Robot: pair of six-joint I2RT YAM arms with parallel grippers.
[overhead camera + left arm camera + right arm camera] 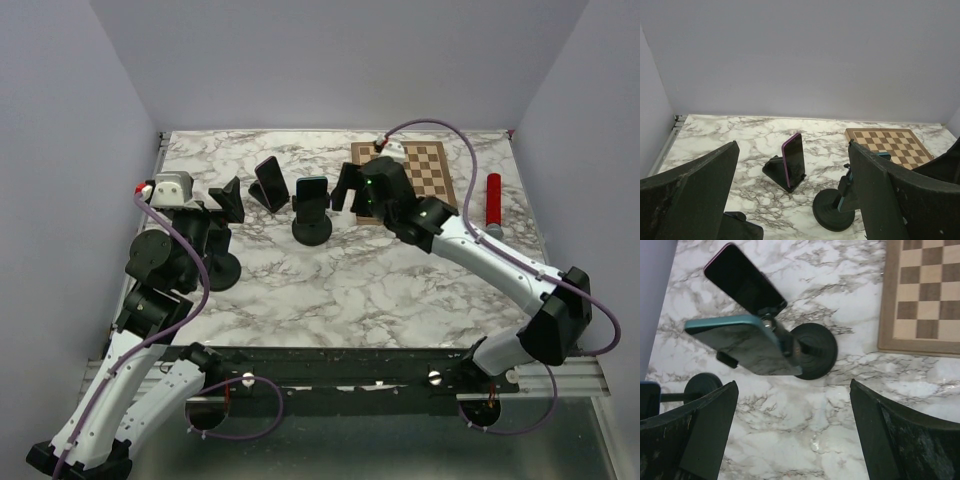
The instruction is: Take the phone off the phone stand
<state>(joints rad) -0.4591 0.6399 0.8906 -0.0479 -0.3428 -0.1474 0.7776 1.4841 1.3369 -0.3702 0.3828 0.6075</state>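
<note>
The teal phone [737, 340] sits clamped atop the round-based stand [815, 351], mid-table. The right gripper [345, 187] hangs just beside that stand on its chessboard [425, 170] side, fingers spread wide and holding nothing. The left gripper [228, 200], also spread, is farther from the stand on the opposite side, beyond a purple phone [268, 180], so I'd say the right arm is the nearer one. From the right wrist, the phone's short top edge runs nearly finger to finger, so the wrist probably needs little rolling to pinch across its long edges.
</note>
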